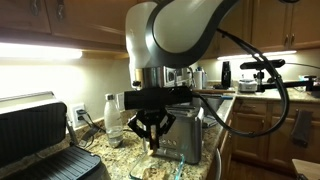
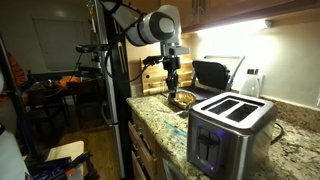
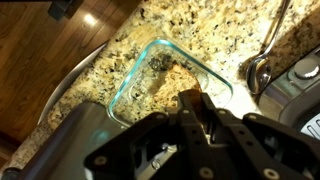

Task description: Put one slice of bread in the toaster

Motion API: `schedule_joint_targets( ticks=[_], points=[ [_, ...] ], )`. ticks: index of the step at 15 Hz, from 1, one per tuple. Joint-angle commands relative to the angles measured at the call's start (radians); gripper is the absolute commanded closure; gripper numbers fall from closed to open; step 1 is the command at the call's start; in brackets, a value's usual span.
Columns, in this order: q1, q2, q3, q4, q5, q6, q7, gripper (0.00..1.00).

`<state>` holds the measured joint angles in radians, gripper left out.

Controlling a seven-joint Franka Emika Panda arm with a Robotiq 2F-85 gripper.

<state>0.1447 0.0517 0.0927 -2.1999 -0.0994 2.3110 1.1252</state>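
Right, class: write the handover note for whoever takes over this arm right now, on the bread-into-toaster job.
The claw hangs above the glass dish on the counter, seemingly shut on a thin tan slice of bread.
The toaster stands upright near the dish, with no bread visible in its slots.
Done: slice apparently picked up.
Left: carry it over the toaster, lower it into a slot, release.

The toaster (image 2: 232, 135) is brushed steel, the counter (image 3: 200, 25) glossy speckled stone, the dish (image 3: 150, 80) glass.
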Motion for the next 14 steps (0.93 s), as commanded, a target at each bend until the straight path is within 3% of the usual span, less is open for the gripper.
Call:
schedule_joint_targets(
  ticks=[1,14],
  points=[
    [-0.006,-0.114,0.012,-0.057,0.034,-0.056,-0.110,0.97],
    [-0.051,-0.361,0.005,-0.117,0.066,-0.241,-0.471,0.97]
  ],
)
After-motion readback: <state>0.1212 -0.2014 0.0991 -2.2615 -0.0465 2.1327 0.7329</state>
